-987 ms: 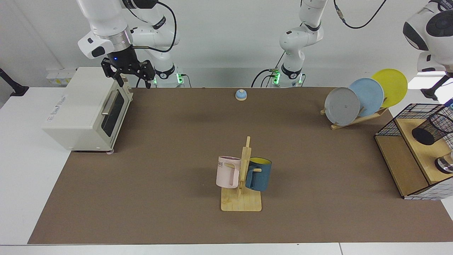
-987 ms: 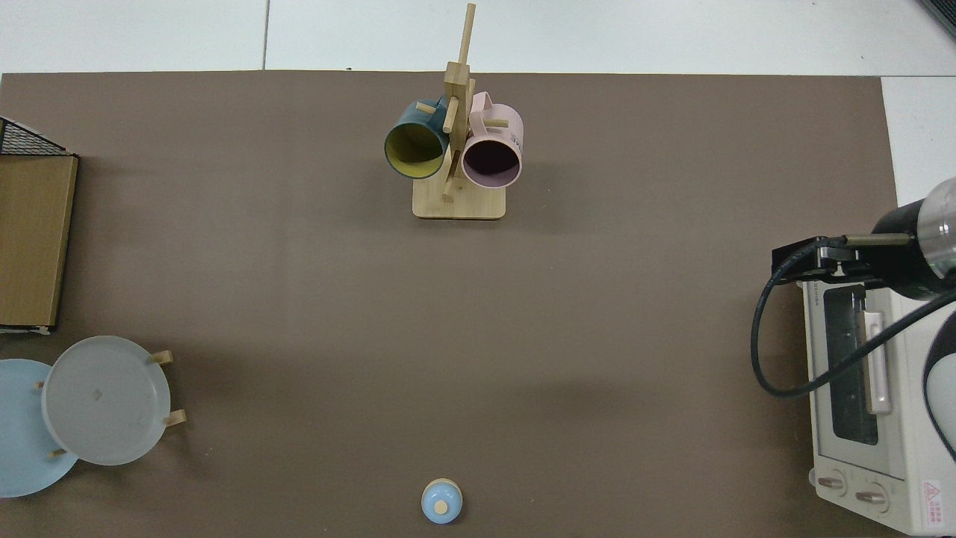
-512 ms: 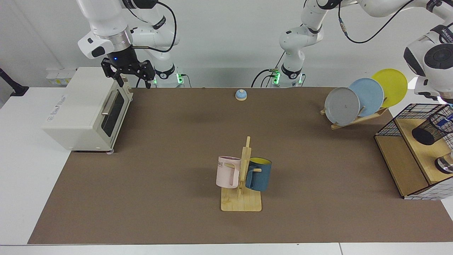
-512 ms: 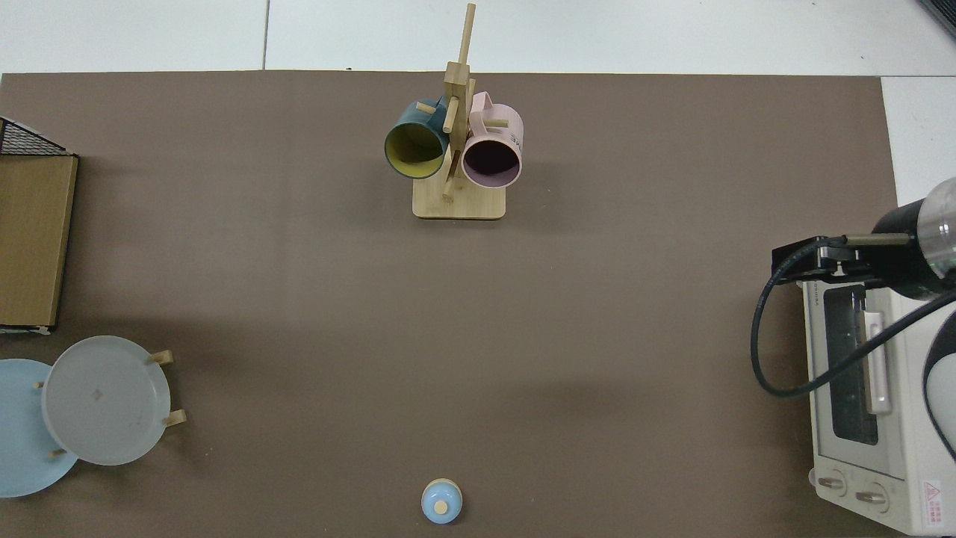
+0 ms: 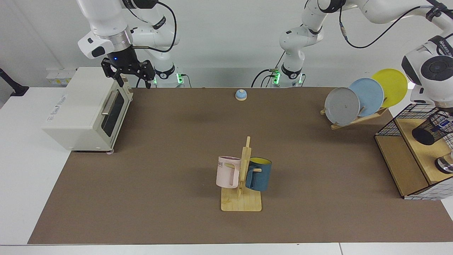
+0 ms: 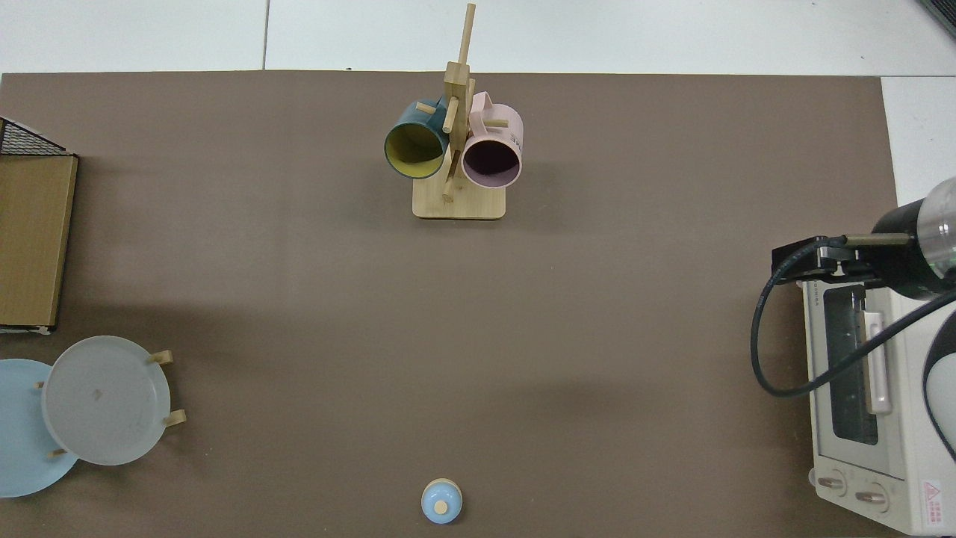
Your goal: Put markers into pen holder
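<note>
Facing view: your left gripper (image 5: 446,114) sits just above the pen holder (image 5: 430,129), which lies tilted on the wooden shelf (image 5: 417,152); a blue tip inside may be the marker (image 5: 442,125). Its grip I cannot tell. Your right gripper (image 5: 128,75) waits with fingers spread over the toaster oven (image 5: 85,109).

Top view: only the right gripper (image 6: 810,258) shows, above the oven (image 6: 866,388).

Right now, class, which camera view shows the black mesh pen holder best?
The facing view: the pen holder stands on the wooden shelf at the picture's right edge, under the left arm. The top view misses it, showing only the shelf's end.
</note>
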Robot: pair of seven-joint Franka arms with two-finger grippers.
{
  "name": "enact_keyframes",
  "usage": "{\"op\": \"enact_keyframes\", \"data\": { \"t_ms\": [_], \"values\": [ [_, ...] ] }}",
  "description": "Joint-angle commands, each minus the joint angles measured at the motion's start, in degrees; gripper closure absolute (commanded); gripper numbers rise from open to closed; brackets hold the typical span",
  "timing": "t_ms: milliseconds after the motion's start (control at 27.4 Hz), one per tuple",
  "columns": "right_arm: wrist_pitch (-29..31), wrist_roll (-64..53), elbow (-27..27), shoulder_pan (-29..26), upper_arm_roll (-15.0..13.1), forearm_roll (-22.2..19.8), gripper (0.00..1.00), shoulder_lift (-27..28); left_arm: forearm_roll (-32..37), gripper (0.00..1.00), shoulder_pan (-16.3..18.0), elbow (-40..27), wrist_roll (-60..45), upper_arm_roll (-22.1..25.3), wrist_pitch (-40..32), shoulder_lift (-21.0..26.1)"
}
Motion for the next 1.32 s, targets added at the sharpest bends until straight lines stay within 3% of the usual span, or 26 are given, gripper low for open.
{"op": "enact_keyframes", "data": {
  "t_ms": [0, 1279],
  "values": [
    [1.5, 0.0, -1.3, -0.7, 0.4, 1.2, 0.0, -1.1, 0.7, 1.0, -1.0, 1.2, -0.9, 1.1, 0.7, 1.5],
    [1.5, 0.0, -1.3, -0.7, 0.4, 1.2, 0.0, -1.1, -1.1, 1.0, -0.9, -0.1, 0.9, 1.1, -0.6, 1.5]
  ]
}}
